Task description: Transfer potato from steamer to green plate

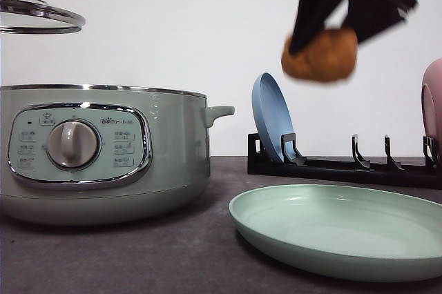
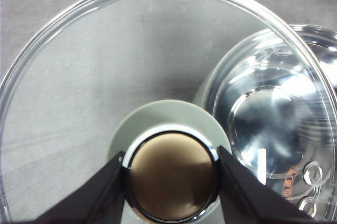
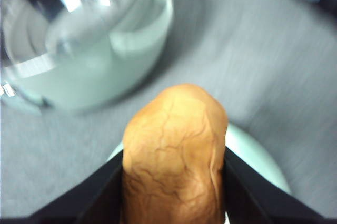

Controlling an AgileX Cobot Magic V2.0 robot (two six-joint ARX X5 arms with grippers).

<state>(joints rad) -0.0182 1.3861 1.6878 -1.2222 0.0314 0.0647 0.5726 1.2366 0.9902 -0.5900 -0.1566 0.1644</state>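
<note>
well up in the air, the right end effector (image 1: 319, 45) is clamped on the orange-brown, egg-shaped potato (image 1: 320, 54), its black fingers (image 3: 102, 192) pressed against both sides of the cracked skin. from the front the potato hangs above the far edge of the wide, shallow, pale mint-green plate (image 1: 345, 235), which sits on the dark grey worktop (image 1: 138, 259) to the right of the big round pale green steamer (image 1: 103, 152). the steamer is uncovered. its glass lid (image 1: 38, 14) is held up high at the left, and the left end effector (image 2: 171, 176) is closed around the lid's chrome-rimmed brown knob (image 2: 171, 179), one finger on each side. behind the green plate stands a black dish rack (image 1: 345, 166) with a blue plate (image 1: 271, 125) upright in it and a pink dish (image 1: 432, 104) at the right edge.
</note>
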